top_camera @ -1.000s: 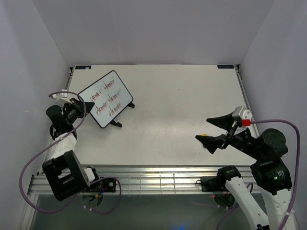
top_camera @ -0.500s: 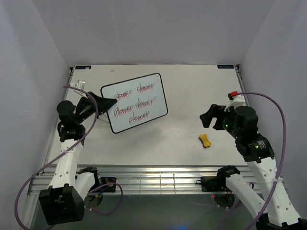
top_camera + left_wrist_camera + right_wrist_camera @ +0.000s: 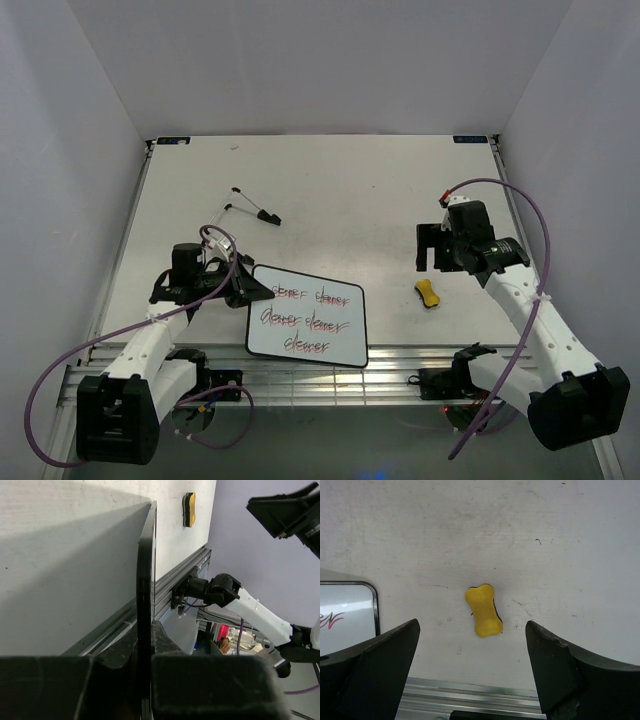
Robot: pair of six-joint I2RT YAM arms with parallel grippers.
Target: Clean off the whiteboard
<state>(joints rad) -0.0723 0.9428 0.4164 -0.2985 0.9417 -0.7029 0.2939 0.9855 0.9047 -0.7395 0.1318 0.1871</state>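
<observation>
We see the left gripper [image 3: 245,290] clamped shut on the left edge of the whiteboard [image 3: 308,322]. The board sits near the front edge of the table [image 3: 340,180], with its red-and-black handwriting facing up. The right gripper [image 3: 432,250] hangs with jaws wide apart and empty over the yellow eraser [image 3: 428,293]. The eraser lies right of the board, not touching it.
</observation>
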